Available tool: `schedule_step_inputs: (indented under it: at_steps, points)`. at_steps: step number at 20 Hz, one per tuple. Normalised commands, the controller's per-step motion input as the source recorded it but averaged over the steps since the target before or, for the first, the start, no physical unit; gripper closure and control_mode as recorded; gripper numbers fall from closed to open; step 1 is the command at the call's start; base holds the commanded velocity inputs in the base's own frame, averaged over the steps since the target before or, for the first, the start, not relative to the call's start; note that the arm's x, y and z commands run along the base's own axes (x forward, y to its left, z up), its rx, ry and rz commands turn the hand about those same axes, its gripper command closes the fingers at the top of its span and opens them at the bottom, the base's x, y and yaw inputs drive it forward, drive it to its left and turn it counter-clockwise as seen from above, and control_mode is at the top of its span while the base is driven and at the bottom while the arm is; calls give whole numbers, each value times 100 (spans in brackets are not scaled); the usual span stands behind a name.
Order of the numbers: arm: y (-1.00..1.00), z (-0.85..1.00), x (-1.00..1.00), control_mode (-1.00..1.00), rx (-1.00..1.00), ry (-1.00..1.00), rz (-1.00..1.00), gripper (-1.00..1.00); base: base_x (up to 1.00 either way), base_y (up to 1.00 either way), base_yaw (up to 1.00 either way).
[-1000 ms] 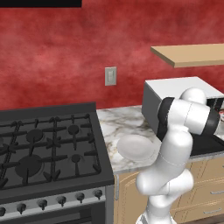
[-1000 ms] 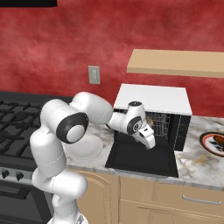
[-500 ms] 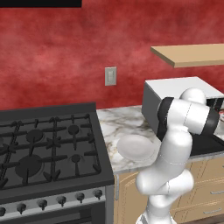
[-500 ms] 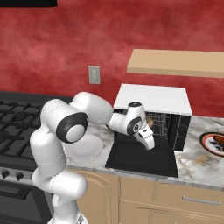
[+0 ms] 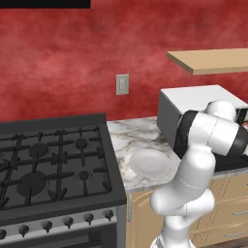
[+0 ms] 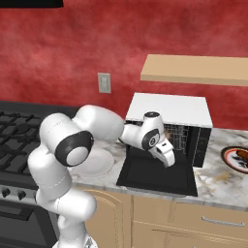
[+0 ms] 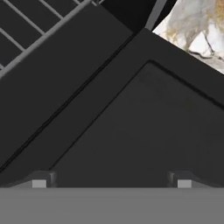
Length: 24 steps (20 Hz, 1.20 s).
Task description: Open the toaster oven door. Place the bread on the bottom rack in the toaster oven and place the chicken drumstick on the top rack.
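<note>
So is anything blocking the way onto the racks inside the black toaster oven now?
Nothing visible: the flat black door lies fully open on the marble counter, and the open pincer hovers above it, empty, before the wire racks.

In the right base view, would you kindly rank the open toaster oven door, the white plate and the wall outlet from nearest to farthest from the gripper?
1. The toaster oven door, lying open right under the gripper.
2. The white plate, on the counter to the left of the door.
3. The wall outlet, up on the red wall, above the plate.
</note>
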Motion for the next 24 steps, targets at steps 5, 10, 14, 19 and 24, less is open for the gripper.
schedule_step_inputs:
  at_steps: [5, 10, 14, 19, 24]
  points:
    - [-13, 29, -38, -100, 1, 0, 14, -100, 0, 0, 0]
    - [-17, 31, -41, -100, 1, 0, 27, -100, 0, 0, 0]
    - [-7, 38, -39, -100, 0, -8, 35, -100, 0, 0, 0]
    - [-2, 35, -22, -100, 1, -11, 24, -100, 0, 0, 0]
    - [1, 26, -8, -100, 1, -14, 6, -100, 0, 0, 0]
